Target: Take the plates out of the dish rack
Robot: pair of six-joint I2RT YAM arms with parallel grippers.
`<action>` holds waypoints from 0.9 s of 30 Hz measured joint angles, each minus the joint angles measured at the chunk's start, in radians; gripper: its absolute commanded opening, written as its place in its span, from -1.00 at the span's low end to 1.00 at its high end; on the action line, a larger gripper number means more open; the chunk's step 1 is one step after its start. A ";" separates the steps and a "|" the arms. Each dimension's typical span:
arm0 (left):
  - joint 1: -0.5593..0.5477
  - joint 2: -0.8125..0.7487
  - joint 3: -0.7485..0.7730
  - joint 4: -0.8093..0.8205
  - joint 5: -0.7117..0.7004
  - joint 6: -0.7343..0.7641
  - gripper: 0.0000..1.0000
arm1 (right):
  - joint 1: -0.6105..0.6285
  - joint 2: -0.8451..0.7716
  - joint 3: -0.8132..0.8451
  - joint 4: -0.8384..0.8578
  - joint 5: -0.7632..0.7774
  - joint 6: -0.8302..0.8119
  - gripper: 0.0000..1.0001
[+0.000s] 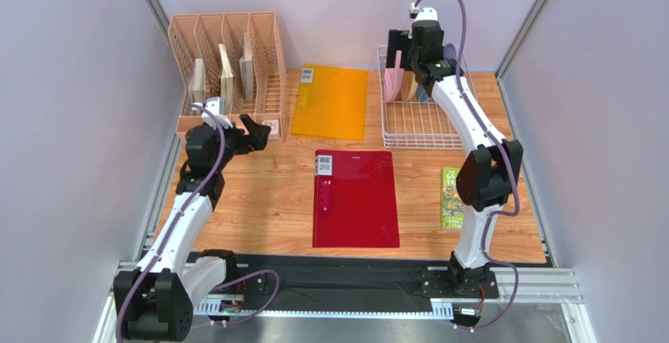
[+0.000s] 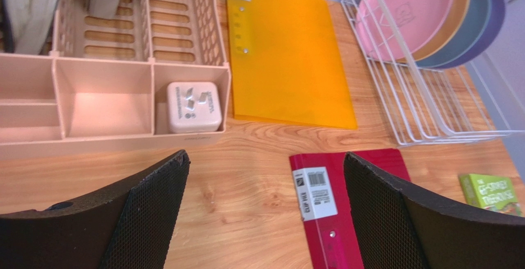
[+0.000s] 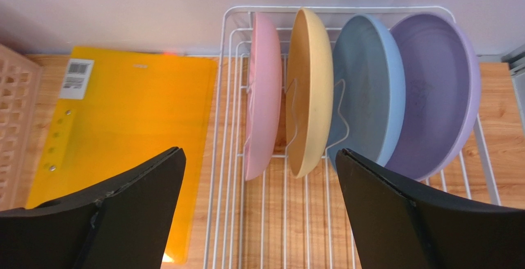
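Approach step. Right tool (image 3: 259,153), spread and empty, hovered over the dish rack (image 3: 339,8); next it needed to descend astride the pink plate (image 3: 264,84) rim. Left tool (image 2: 266,157) spread, idle.

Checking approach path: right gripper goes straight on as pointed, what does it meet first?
Likely the pink plate or yellow plate upright in the dish rack; depth unclear.
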 measured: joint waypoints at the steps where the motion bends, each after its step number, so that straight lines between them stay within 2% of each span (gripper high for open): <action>1: -0.001 0.011 0.003 0.021 0.014 -0.008 0.99 | 0.000 0.036 0.042 -0.015 0.016 -0.013 0.94; 5: -0.025 0.029 0.003 0.059 0.024 -0.027 0.99 | 0.002 0.151 0.164 -0.042 0.057 -0.050 0.78; 8: -0.056 0.045 0.003 0.079 0.021 -0.030 0.99 | 0.004 0.229 0.237 -0.059 0.089 -0.079 0.73; 13: -0.106 0.091 0.003 0.084 -0.008 -0.029 0.99 | 0.016 0.291 0.250 -0.067 0.114 -0.106 0.64; 18: -0.126 0.130 0.003 0.084 -0.033 -0.029 0.99 | 0.036 0.314 0.250 -0.066 0.142 -0.130 0.35; 19: -0.126 0.134 0.003 0.085 -0.039 -0.029 0.99 | 0.038 0.319 0.254 -0.066 0.147 -0.132 0.18; 20: -0.126 0.136 0.003 0.084 -0.041 -0.029 0.99 | 0.039 0.325 0.259 -0.065 0.150 -0.133 0.12; 24: -0.126 0.136 0.003 0.085 -0.058 -0.029 0.99 | 0.050 0.362 0.297 -0.064 0.185 -0.144 0.28; 27: -0.126 0.136 0.003 0.085 -0.064 -0.026 0.99 | 0.062 0.377 0.295 -0.060 0.242 -0.158 0.52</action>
